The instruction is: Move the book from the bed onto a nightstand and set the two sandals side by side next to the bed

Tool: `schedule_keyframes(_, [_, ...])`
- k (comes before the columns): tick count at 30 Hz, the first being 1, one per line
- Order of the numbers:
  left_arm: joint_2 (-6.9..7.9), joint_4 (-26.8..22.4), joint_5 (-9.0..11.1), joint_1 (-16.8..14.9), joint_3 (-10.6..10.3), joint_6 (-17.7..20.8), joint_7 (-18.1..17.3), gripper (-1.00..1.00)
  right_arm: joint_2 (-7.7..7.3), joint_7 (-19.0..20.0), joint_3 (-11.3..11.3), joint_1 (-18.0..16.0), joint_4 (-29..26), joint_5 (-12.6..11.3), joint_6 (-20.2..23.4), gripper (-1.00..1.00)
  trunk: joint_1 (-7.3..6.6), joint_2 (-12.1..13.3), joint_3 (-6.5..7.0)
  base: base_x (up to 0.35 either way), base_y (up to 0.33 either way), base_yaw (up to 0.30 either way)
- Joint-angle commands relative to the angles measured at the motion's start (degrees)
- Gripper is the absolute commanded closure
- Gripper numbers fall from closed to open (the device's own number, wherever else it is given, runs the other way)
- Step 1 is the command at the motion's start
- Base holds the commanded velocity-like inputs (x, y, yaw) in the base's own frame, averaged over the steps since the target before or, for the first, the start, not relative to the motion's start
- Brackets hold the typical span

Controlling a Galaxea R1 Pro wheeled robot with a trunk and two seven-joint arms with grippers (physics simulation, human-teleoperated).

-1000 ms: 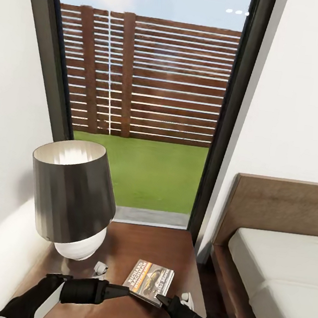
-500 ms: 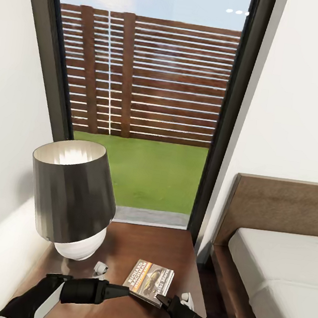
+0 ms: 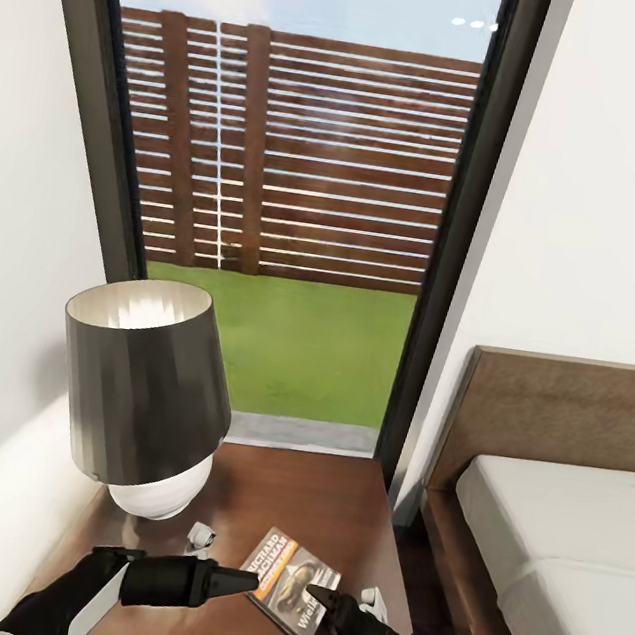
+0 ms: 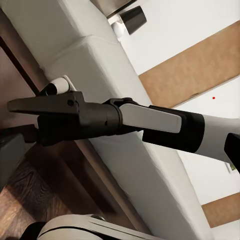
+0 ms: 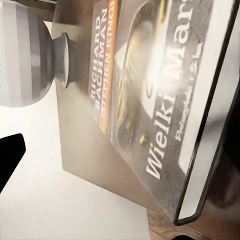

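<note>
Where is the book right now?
In the head view, the book lies on the nightstand, right of the lamp, at the right gripper.

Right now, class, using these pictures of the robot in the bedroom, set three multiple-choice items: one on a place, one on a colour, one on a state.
1. Where does the book lie?
A. on the mattress
B. on the nightstand
C. on the floor

2. What colour is the lamp shade?
A. dark grey
B. bright blue
C. red

3. How is the bed?
A. covered with a blanket
B. piled with pillows
C. bare mattress

Answers: 1 B, the book rests on the glossy brown top near the lamp. 2 A, the shade is dark grey with a pale inside. 3 C, the off-white mattress carries no bedding.
</note>
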Motion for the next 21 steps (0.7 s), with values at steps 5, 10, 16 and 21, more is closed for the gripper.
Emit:
schedule_keyframes(5, [0.07,0.00,0.49,-0.05,-0.31,0.60,-0.02,-1.00,-0.01,0.02,-0.08,-0.02,-0.02,-0.36,0.44,-1.00,-0.01,-0.02,-0.06,0.000,0.000,0.000])
schedule_keyframes(10, [0.07,-0.02,0.49,-0.04,-0.31,0.60,-0.02,-1.00,-0.01,0.02,-0.10,-0.02,-0.02,-0.36,0.44,-1.00,-0.01,-0.02,-0.06,0.000,0.000,0.000])
schedule_keyframes(16, [0.07,-0.01,0.49,-0.06,-0.31,0.60,-0.02,-1.00,-0.01,0.02,-0.09,-0.02,-0.02,-0.36,0.44,-1.00,-0.01,-0.02,-0.06,0.000,0.000,0.000])
schedule_keyframes(21, [0.07,-0.01,0.49,-0.05,-0.31,0.60,-0.02,-1.00,-0.02,0.02,-0.06,-0.02,-0.02,-0.36,0.44,-1.00,-0.01,-0.02,-0.06,-0.122,0.000,0.000])
